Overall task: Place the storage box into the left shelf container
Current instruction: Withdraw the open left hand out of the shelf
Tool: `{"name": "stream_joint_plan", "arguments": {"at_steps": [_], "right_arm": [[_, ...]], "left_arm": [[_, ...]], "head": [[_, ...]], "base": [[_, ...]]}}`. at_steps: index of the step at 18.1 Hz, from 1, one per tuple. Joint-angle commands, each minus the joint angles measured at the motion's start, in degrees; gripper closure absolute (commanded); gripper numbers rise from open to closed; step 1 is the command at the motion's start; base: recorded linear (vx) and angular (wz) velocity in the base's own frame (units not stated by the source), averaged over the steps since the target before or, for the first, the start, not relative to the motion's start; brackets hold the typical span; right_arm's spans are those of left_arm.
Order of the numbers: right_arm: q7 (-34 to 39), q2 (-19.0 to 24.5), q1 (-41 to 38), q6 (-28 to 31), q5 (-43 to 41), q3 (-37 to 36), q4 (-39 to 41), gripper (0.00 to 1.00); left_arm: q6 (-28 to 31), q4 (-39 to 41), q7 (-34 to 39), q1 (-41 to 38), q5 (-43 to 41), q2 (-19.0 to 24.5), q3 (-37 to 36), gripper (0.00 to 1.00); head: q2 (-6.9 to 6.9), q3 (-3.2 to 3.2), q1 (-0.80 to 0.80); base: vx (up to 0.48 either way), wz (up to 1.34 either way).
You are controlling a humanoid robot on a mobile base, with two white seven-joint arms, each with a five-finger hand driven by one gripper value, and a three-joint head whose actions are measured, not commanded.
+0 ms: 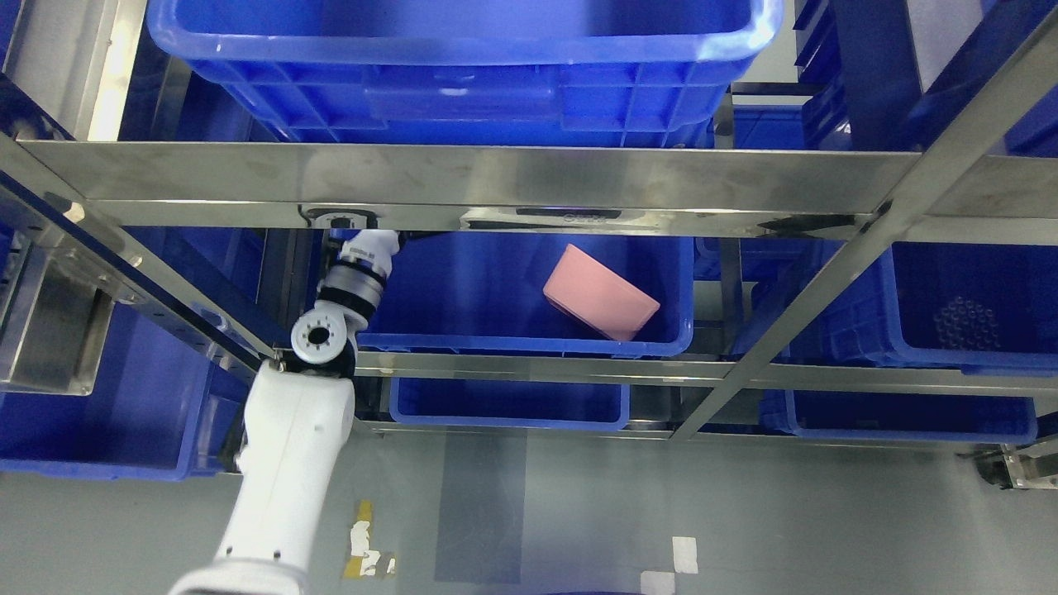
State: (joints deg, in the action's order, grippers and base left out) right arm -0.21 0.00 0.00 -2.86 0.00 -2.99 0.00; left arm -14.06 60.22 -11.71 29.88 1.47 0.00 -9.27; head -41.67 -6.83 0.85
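A pink flat storage box [601, 292] lies tilted inside the blue container [529, 340] on the middle shelf level, leaning toward its right front corner. My left arm [289, 446] rises from the lower left, and its wrist [362, 263] reaches the container's left rear corner. The hand itself is hidden behind the steel crossbeam [496, 178]. Nothing touches the pink box. The right arm does not show.
A large blue bin [463, 74] sits on the shelf above. More blue bins stand at the right [950, 330], below [504, 409] and at the lower left [99, 430]. Slanted steel posts [793, 322] cross the view. Grey floor lies in front.
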Motion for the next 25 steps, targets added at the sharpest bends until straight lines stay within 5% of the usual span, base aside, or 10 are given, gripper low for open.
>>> {"name": "stream_joint_plan", "arguments": {"at_steps": [1,5,25], "right_arm": [[0.0,-1.0,0.3,0.0,-1.2,0.0,1.0,0.0],[0.0,-1.0,0.2,0.0,-1.2,0.0,1.0,0.0],[0.0,-1.0,0.3,0.0,-1.2,0.0,1.0,0.0]], "left_arm": [[2.3,31.2,3.2,-15.8,4.8,1.0,-1.7,0.0],[-5.1,34.3,3.3,-22.4,4.7,1.0,-1.5,0.0],[-3.6,33.6,7.1,-26.1,4.0,1.0,2.0,0.0]], "head": [[0.0,0.0,0.0],[0.0,0.0,0.0],[0.0,0.0,0.0]], "base": [[0.0,0.0],[0.0,0.0],[0.0,0.0]]}}
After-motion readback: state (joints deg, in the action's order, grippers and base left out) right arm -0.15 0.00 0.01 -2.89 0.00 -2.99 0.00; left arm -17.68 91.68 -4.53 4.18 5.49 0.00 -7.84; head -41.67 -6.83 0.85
